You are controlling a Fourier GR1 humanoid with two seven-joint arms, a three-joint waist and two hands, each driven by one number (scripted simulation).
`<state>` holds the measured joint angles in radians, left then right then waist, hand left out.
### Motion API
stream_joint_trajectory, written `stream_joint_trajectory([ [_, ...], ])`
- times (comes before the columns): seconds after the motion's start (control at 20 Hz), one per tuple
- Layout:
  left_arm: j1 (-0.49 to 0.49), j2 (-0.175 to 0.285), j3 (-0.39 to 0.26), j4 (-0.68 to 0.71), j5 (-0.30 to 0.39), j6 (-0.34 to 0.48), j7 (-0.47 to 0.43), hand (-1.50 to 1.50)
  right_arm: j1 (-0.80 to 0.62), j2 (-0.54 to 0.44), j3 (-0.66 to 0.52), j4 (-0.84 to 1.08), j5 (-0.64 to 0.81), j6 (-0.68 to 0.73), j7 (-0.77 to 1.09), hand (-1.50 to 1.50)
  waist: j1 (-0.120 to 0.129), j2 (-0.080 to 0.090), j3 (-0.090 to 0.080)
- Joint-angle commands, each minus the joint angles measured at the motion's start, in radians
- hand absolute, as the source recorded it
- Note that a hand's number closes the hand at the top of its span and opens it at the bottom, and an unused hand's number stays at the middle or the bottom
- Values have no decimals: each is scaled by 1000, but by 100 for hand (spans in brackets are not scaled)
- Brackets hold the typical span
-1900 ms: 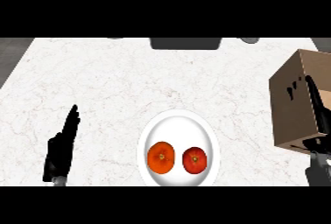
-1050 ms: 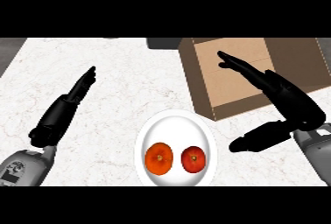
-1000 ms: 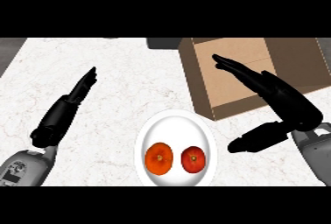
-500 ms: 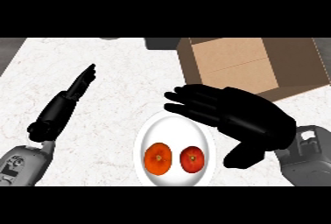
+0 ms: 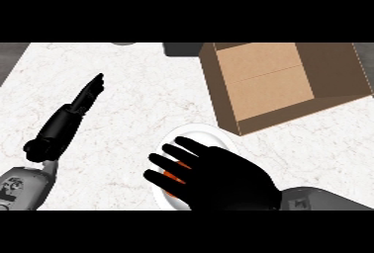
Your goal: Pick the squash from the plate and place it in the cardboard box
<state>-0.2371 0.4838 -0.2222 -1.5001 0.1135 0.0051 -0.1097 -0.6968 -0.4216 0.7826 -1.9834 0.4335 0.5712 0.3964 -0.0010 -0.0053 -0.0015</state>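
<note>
I see my right hand [image 5: 223,180] low in the view, spread flat over the plate [image 5: 191,131], fingers straight and splayed toward 10 o'clock, closed round nothing. Only slivers of orange squash [image 5: 170,175] show between those fingers; the rest of it, and most of the plate, is hidden under the palm. I cannot tell whether the hand touches the squash.

The box [image 5: 274,74] sits at 1 o'clock from the plate, open side up, its near corner just beside the plate's rim. My left hand [image 5: 70,116] rests open at 9 o'clock on the white table [image 5: 139,84], fingers straight and pointing to 1 o'clock, well apart from the plate. A dark object [image 5: 182,48] lies at the table's far edge, at 12 o'clock, next to the box.
</note>
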Motion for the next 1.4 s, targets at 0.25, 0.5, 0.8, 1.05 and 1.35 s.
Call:
stream_joint_trajectory([
  [0.25, -1, -32, 35, -8, -41, -23, 23, 0, 77, 219, 116, -26, 74, 173, 300, -150, -1, 3, 1],
  [0.5, 43, -53, 45, -19, -83, -44, -23, 0, 91, 291, 125, 94, 170, 165, 252, -150, 5, 5, 1],
  [0.8, -54, -98, 72, -4, -86, -61, 86, 0, 103, 372, 117, 88, 287, 177, 293, -150, 1, 4, 1],
  [1.05, 16, -114, 95, -3, -115, -99, 18, 0, 151, 317, 126, 127, 389, 164, 154, -150, 2, 5, 2],
  [1.35, -2, -134, 128, -22, -137, -109, 43, 0, 183, 308, 100, 169, 475, 161, 96, -150, 1, 5, 2],
])
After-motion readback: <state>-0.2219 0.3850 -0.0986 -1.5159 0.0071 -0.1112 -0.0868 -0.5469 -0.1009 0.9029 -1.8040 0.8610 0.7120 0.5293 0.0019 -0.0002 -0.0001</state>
